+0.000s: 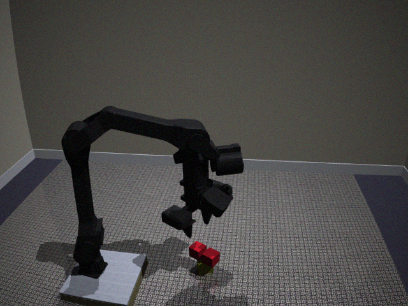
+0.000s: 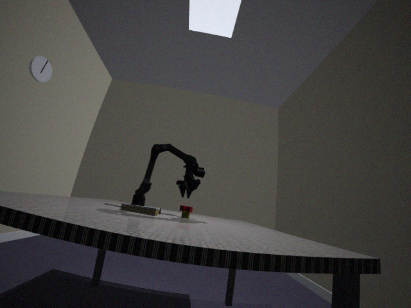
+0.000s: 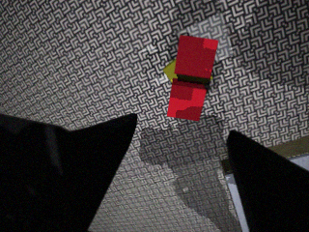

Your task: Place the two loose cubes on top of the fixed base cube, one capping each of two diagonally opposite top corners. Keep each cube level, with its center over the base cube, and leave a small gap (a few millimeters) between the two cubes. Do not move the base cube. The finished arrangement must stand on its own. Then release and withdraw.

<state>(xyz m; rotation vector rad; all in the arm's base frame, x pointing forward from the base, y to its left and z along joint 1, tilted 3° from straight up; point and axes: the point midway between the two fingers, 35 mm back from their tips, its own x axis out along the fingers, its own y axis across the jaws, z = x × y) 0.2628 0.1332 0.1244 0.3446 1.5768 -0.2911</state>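
The yellow base cube [image 1: 204,269] [image 2: 185,215] [image 3: 170,71] stands on the table, mostly covered from above. One red cube [image 1: 197,250] [image 3: 186,101] sits on it on the side toward the robot's base. The other red cube [image 1: 210,257] [image 3: 195,56] sits on the opposite side. Both look level and overhang the yellow cube, with a narrow dark gap between them in the wrist view. How they meet the base cube's corners is partly hidden. My gripper [image 1: 198,229] [image 2: 185,197] [image 3: 182,128] is open and empty, above the cubes and clear of them.
The robot's mounting block [image 1: 115,276] [image 2: 140,209] lies left of the cubes, and its edge shows at lower right in the wrist view. The patterned table [image 1: 296,250] [image 2: 232,235] carries the arm's shadows around the cubes.
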